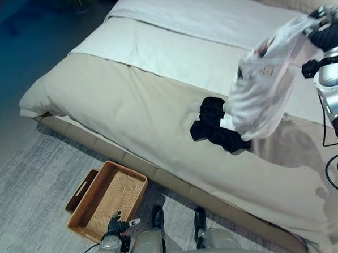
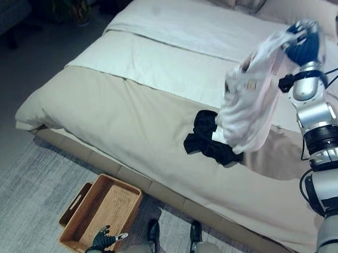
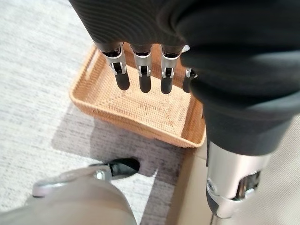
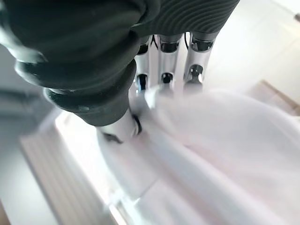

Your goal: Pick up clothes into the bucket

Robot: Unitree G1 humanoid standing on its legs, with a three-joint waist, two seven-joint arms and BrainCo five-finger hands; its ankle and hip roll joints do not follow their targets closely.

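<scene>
Fingers of the right hand [image 2: 302, 47] clutch a white garment [image 2: 248, 108] high over the bed [image 2: 140, 114] — the basket [image 1: 107, 199] lies floorward beside the bed's near edge, under the open left hand [image 3: 140, 70].

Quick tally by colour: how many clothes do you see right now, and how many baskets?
White garment, hanging from the right hand: 1
Black garment, lying on the bed: 1
Wicker basket, on the floor: 1
Total: 3

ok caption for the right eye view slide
Right hand lifts a white garment above the bed; black clothes remain.
</scene>
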